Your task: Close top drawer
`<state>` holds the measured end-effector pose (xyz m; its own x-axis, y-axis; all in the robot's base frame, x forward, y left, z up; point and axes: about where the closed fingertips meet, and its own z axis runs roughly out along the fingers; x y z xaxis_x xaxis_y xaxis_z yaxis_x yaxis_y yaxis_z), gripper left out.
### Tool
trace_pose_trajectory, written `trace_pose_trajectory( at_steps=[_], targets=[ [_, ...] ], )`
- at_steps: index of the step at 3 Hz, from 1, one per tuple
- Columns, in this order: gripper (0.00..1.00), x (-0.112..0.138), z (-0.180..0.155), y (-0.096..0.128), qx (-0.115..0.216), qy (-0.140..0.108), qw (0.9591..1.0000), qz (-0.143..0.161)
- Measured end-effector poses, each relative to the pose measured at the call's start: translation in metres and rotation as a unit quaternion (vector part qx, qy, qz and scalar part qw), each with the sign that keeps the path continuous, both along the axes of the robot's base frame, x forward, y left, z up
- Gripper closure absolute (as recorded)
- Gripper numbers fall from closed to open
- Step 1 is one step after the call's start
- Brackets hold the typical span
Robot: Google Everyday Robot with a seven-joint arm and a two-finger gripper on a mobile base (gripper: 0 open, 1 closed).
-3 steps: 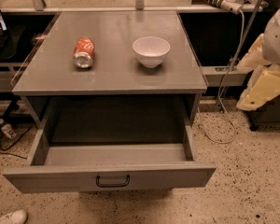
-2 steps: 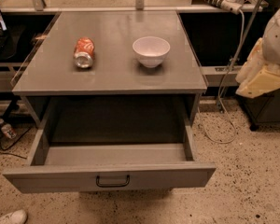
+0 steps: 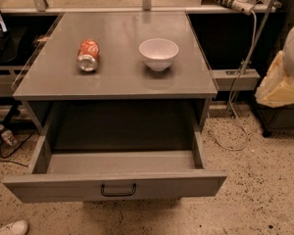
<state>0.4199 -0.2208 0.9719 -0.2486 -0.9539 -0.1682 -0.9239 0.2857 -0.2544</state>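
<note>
Fingers of the gripper in view, shut; arm (image 3: 283, 80) at right; top drawer (image 3: 115, 186) fully open, closing not begun

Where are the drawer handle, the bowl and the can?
drawer handle (image 3: 118, 189), camera view, middle of the dark loop.
bowl (image 3: 159, 61), camera view, its white outer wall.
can (image 3: 88, 53), camera view, its red side.
tool: in the camera view, at right.
</note>
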Motion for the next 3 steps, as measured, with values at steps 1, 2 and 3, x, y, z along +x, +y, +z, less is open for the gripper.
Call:
trace_pose_trajectory(
  at_steps=[1,2,3],
  targets=[
    [1.00,-0.039,-0.014,-0.001,-0.011,0.026,0.9994,-0.017],
    [1.00,-0.078,-0.046,0.005,-0.006,0.071,0.9972,-0.023],
    [1.00,-0.077,-0.045,0.005,-0.005,0.069,0.9974,-0.022]
  ],
)
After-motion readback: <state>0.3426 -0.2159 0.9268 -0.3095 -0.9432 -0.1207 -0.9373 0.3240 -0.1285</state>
